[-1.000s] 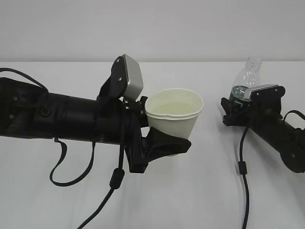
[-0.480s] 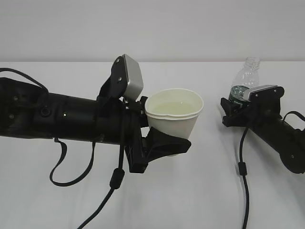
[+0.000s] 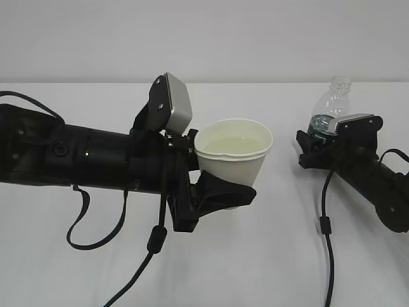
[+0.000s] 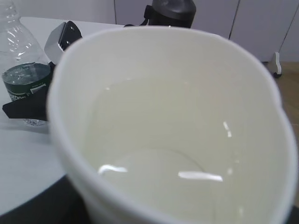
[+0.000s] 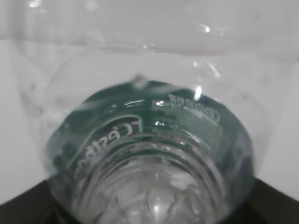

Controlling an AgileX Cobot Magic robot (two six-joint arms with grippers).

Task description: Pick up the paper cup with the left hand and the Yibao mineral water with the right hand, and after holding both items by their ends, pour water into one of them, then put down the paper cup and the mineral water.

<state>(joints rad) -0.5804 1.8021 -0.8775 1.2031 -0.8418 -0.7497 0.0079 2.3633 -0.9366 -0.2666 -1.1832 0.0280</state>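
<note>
Left hand (image 3: 217, 192) – thick black, grey box; right hand (image 3: 313, 152) – black, cabled.

One paper cup (image 3: 233, 160), one Yibao mineral water (image 3: 331, 107) bottle, two black robot arms, each fitted with one grey box module and one black cable, and one white table (image 3: 268, 262) are counted in the exterior view.
</note>
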